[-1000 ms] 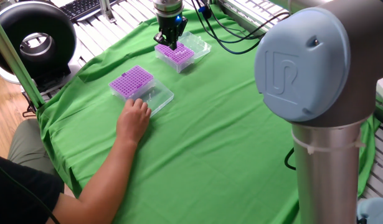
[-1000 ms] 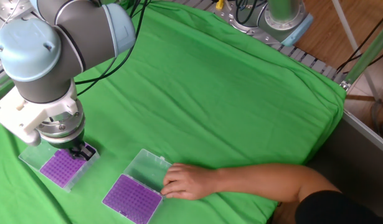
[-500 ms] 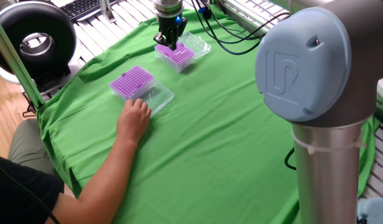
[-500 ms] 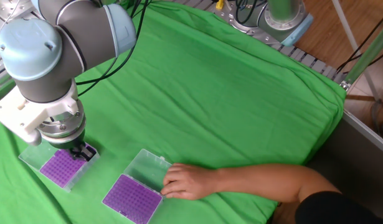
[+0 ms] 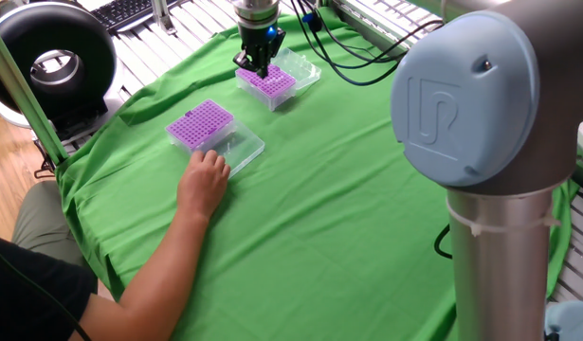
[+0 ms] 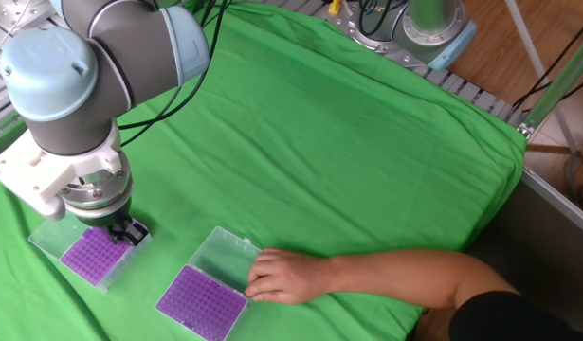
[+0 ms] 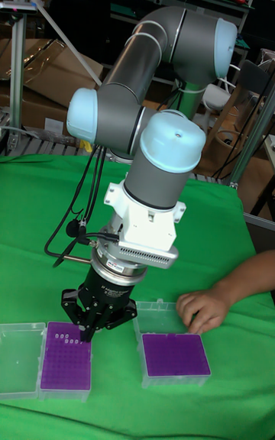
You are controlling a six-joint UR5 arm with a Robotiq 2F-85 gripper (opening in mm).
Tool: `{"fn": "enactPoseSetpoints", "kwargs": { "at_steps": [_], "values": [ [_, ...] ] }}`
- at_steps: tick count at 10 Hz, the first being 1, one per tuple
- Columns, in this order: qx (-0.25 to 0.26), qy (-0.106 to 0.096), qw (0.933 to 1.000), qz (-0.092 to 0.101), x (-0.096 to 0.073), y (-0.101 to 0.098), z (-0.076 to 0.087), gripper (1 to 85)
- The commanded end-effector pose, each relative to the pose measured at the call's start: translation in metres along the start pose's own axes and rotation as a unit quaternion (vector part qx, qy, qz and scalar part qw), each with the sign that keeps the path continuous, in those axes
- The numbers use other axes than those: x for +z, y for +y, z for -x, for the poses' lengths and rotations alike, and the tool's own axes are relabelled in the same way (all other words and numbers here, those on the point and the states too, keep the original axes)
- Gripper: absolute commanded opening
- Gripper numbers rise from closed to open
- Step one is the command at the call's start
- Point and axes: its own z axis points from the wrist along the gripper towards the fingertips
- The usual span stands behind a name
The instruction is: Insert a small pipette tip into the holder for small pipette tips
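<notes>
Two clear boxes with purple perforated tip racks lie on the green cloth. My gripper [image 5: 258, 64] [image 6: 128, 233] [image 7: 85, 331] hangs just above the edge of the far holder [image 5: 270, 84] [image 6: 90, 258] [image 7: 65, 357], whose open lid [image 7: 17, 357] lies flat beside it. The fingers look drawn together into a point; a small pipette tip between them is too small to make out. A few pale dots show in that rack's top corner. A person's hand [image 5: 204, 180] [image 6: 282, 275] [image 7: 200, 308] rests on the open lid of the second holder [image 5: 202, 124] [image 6: 201, 301] [image 7: 176, 354].
The person's forearm [image 6: 395, 270] stretches across the near part of the cloth. Black cables [image 5: 353, 52] trail behind the far box. A ring light [image 5: 54, 62] and keyboard [image 5: 130, 11] sit off the cloth at the far left. The robot's elbow [image 5: 481, 95] fills the right foreground.
The gripper has stayed still over the far holder. The hand and both boxes have stayed put.
</notes>
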Motion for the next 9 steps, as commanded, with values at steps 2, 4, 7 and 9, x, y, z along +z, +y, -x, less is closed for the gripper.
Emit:
{"fn": "enactPoseSetpoints", "kwargs": {
  "at_steps": [2, 4, 7, 9],
  "values": [
    [0.002, -0.006, 0.9999, 0.009, 0.0012, 0.0012, 0.0, 1.0],
    [0.001, -0.009, 0.9999, 0.011, 0.0024, 0.0013, 0.0001, 1.0],
    [0.0, -0.012, 0.9998, 0.013, 0.0038, 0.0013, 0.0005, 1.0],
    [0.0, -0.015, 0.9998, 0.015, 0.0053, 0.0013, 0.0009, 1.0]
  ]
}}
